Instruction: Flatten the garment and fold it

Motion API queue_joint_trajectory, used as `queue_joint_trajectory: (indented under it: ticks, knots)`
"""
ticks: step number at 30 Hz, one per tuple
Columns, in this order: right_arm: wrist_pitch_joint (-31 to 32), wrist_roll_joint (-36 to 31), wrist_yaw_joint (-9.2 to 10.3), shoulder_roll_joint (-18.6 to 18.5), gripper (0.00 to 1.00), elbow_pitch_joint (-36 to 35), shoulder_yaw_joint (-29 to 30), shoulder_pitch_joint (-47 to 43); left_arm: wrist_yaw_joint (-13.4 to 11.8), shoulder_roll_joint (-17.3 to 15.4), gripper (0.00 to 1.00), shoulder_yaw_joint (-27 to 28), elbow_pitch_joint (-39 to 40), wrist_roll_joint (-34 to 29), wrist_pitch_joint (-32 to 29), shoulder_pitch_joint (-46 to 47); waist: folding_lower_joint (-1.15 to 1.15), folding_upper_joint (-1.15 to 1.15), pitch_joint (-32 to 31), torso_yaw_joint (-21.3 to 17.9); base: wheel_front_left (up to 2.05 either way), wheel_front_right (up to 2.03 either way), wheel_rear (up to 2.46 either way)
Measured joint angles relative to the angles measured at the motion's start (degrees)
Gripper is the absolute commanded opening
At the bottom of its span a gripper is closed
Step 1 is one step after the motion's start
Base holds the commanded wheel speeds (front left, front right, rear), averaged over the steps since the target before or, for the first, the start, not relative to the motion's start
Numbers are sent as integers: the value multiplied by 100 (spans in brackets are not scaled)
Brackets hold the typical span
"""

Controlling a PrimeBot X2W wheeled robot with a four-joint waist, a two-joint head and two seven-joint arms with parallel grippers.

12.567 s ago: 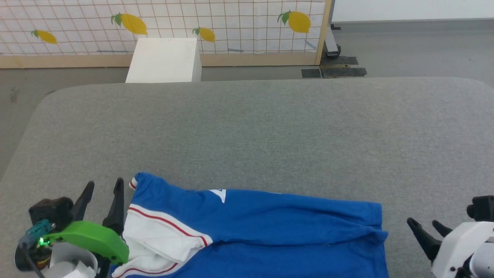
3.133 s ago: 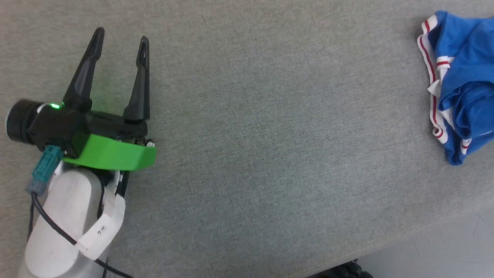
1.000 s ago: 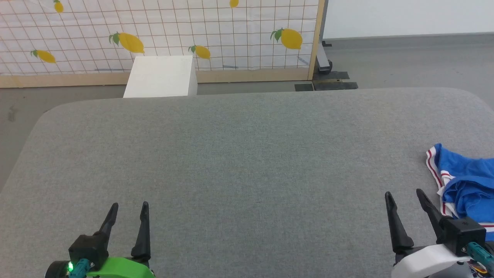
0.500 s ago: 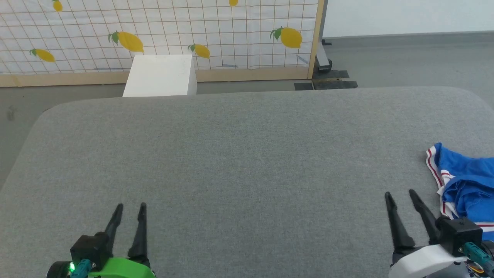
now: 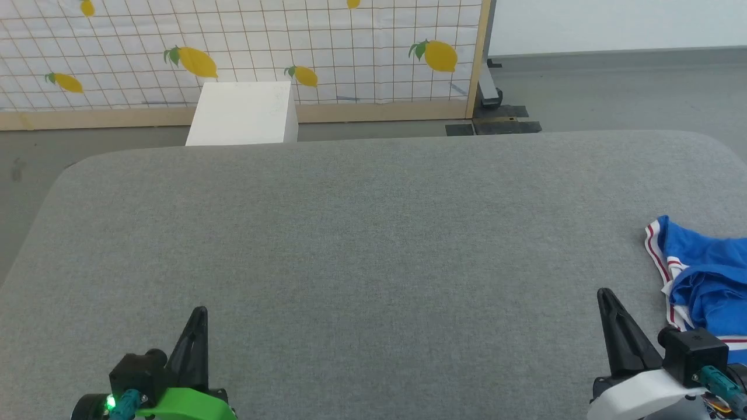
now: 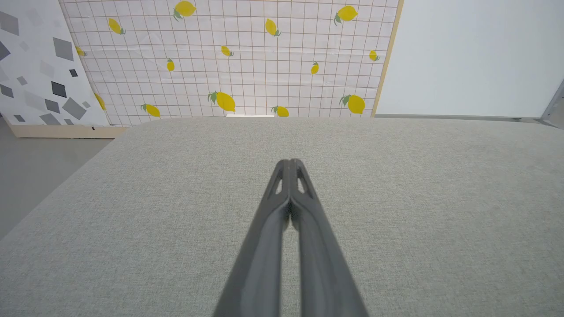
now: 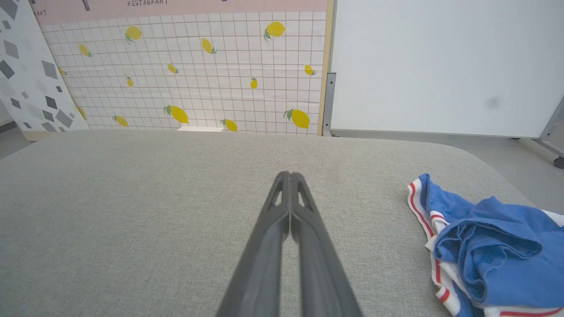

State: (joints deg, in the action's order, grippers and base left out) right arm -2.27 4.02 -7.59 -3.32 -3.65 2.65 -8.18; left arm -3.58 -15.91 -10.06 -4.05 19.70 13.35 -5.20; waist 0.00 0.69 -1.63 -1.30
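Grey padded table, lemon-print screen along the top.
I see left gripper and right gripper pinched together, empty; garment bunched at right edge.

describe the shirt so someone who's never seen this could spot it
Start at the big grey fabric-covered table and follow it to its right edge, on the robot's near side. There, just right of the shut right end effector, lies the garment, a crumpled royal-blue heap. Red-and-white striped trim sets it apart from the plain grey surface around it.
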Motion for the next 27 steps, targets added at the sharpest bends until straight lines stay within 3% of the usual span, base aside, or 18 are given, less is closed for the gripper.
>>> queue_joint_trajectory:
  ticks: [27]
  knots:
    - [55,-64,0,1,0,91,-60,136,98,321,0,248,92,-455,-327,55,0,0,42,33,0,0,0]
